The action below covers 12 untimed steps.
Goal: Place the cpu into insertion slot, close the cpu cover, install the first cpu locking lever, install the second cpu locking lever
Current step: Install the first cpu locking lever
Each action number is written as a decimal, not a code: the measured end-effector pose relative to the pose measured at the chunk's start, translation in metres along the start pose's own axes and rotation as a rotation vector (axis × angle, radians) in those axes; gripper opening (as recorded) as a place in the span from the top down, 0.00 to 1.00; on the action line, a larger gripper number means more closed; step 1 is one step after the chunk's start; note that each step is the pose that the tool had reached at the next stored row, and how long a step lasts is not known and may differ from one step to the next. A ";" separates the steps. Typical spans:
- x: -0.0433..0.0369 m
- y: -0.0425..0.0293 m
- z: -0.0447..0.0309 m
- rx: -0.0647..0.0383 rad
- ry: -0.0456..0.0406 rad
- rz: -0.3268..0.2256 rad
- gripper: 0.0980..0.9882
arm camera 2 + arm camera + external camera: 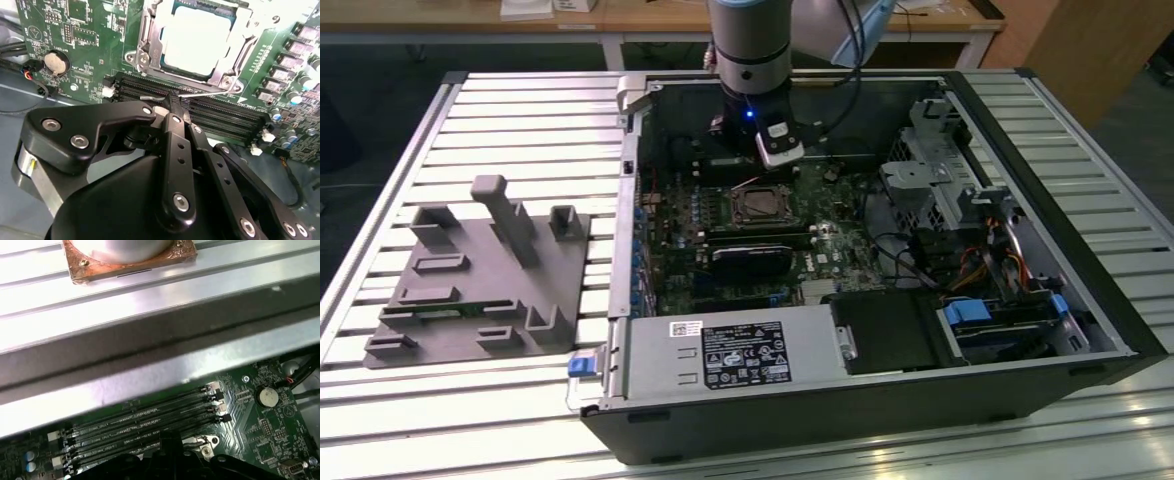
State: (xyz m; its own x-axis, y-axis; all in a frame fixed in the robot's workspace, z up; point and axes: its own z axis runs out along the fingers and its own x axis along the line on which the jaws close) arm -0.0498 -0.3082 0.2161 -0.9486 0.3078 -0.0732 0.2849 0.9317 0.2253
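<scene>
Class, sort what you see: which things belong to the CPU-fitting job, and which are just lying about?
Job in hand: cpu; cpu cover; locking lever; gripper.

Lying about: coin battery; memory slots; grey fixture; power supply.
</scene>
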 end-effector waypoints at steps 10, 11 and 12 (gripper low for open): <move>0.0017 0.0056 0.0030 0.035 -0.0134 0.009 0.99; 0.0017 0.0056 0.0031 0.035 -0.0134 0.009 0.99; 0.0018 0.0056 0.0032 0.035 -0.0135 0.009 0.99</move>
State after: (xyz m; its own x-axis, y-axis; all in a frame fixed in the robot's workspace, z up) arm -0.0494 -0.3019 0.2141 -0.9441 0.3186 -0.0845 0.2984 0.9350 0.1917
